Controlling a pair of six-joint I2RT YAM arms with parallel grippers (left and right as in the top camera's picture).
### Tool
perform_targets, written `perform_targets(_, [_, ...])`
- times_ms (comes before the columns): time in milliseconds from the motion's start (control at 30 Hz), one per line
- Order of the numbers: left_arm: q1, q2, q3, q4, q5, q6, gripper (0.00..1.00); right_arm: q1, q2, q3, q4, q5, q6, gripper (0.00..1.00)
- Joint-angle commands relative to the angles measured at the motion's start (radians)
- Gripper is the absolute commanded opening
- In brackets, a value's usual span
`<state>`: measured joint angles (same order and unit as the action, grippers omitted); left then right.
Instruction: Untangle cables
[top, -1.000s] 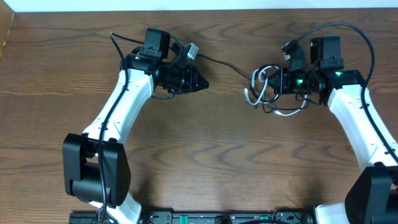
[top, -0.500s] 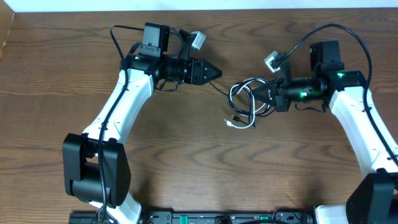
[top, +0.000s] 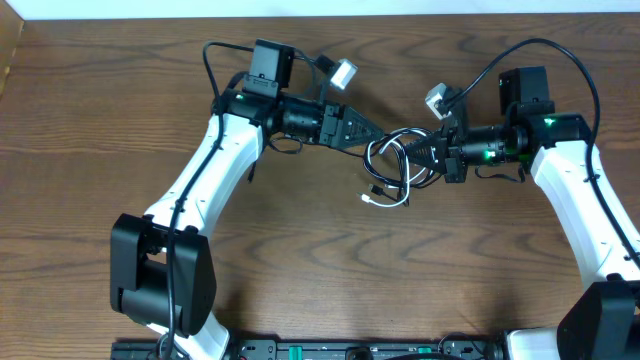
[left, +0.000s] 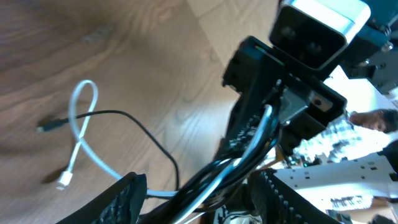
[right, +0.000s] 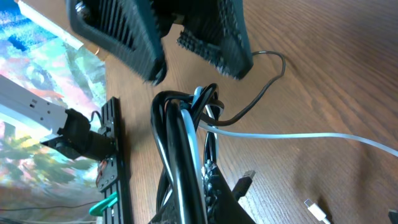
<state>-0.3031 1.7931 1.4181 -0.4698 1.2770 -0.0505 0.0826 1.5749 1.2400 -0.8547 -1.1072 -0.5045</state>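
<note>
The cables are a tangled bundle of thin black and white loops at mid table, with a white plug hanging in the air below them. My right gripper is shut on the bundle's right side; in the right wrist view the cords run up out of its jaws. My left gripper reaches in from the left and stands open. In the left wrist view its fingers straddle several strands without pinching them. A white loop and a black plug dangle above the table.
A black USB plug and a white plug hang in the air by my right gripper. Thick black arm wires arc over both wrists. The table's far edge runs along the top.
My left gripper has opened and slid right to the bundle. My right gripper swung the bundle left and down, then held still over the last half second.
</note>
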Motion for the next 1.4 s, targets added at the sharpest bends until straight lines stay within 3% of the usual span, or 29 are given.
perform_targets(0, [-0.017, 0.003, 0.013, 0.002, 0.039, 0.037, 0.59, -0.002, -0.023, 0.009, -0.006, -0.052, -0.021, 0.01])
perform_targets(333, [-0.051, 0.005, -0.008, 0.0, -0.089, 0.067, 0.57, -0.003, -0.024, 0.009, -0.01, -0.056, -0.021, 0.01])
perform_targets(767, [-0.023, 0.017, -0.009, -0.109, -0.097, 0.196, 0.47, -0.003, -0.024, 0.009, -0.01, -0.058, -0.021, 0.01])
perform_targets(1000, [-0.029, 0.072, -0.009, -0.115, -0.179, 0.196, 0.34, -0.003, -0.024, 0.009, -0.01, -0.06, -0.02, 0.01])
perform_targets(1100, [-0.028, 0.098, -0.009, -0.083, -0.183, 0.195, 0.19, -0.003, -0.024, 0.009, -0.014, -0.059, -0.02, 0.01])
perform_targets(1167, [-0.029, 0.11, -0.009, -0.042, -0.183, 0.172, 0.13, -0.003, -0.024, 0.009, -0.014, -0.06, -0.02, 0.01])
perform_targets(1367, [-0.032, 0.114, -0.009, 0.087, -0.182, 0.019, 0.14, -0.003, -0.024, 0.009, -0.018, -0.059, -0.02, 0.01])
